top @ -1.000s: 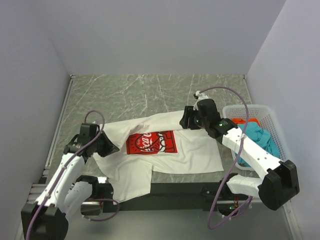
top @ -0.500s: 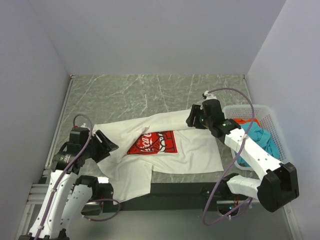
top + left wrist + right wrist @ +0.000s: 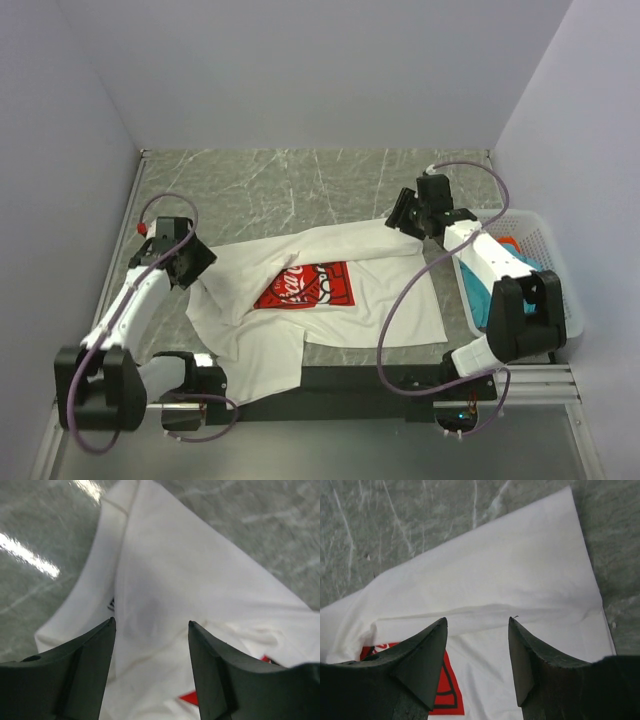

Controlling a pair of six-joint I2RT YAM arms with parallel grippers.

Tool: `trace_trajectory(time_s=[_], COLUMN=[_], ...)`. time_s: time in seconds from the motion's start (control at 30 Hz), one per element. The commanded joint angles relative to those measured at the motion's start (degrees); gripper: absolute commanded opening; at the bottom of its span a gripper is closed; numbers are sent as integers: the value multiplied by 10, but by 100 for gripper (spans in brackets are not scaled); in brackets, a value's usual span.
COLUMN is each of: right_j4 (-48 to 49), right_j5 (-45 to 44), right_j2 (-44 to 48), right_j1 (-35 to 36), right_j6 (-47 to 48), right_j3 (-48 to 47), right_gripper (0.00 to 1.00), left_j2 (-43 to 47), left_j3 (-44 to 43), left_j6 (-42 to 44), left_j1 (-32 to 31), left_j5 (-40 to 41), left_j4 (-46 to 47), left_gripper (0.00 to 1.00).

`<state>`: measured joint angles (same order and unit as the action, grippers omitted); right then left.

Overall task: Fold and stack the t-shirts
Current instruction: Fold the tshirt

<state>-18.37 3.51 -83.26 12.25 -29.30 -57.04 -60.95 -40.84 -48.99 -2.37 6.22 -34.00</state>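
You have the white t-shirt [image 3: 340, 300] spread mid-table [image 3: 250, 185]; the basket [image 3: 556, 262] holds the teal shirt [image 3: 475, 305] and red-orange shirt [image 3: 508, 243]; left gripper [image 3: 150, 625] and right gripper [image 3: 477, 622] gape, holding nothing; pinch both far corners squarely; only the wrist views show those bare gaps; only overhead shows the basket.

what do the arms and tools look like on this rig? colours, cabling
Left arm and right arm: white link shells, black joint housings, a loose lilac cable looping along each. Left tool and right tool: two black tapered fingers, matte, no markings visible.
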Motion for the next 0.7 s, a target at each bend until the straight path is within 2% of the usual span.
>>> trace_trajectory(time_s=[0.0,0.37,0.67], right_j4=[33,55,45], right_j5=[13,1,-10], right_j2=[-36,-138,-175], right_j1=[-18,-49,-66], right_j6=[-20,-32,-18], right_j3=[-46,-90,-119], right_gripper=[59,55,55], left_j2=[-71,-229,-280], left_j3=[-39,-100,-122], left_j6=[42,102,119], left_j1=[19,23,36], left_j5=[42,82,96], left_j4=[95,140,131], left_gripper=[65,58,56])
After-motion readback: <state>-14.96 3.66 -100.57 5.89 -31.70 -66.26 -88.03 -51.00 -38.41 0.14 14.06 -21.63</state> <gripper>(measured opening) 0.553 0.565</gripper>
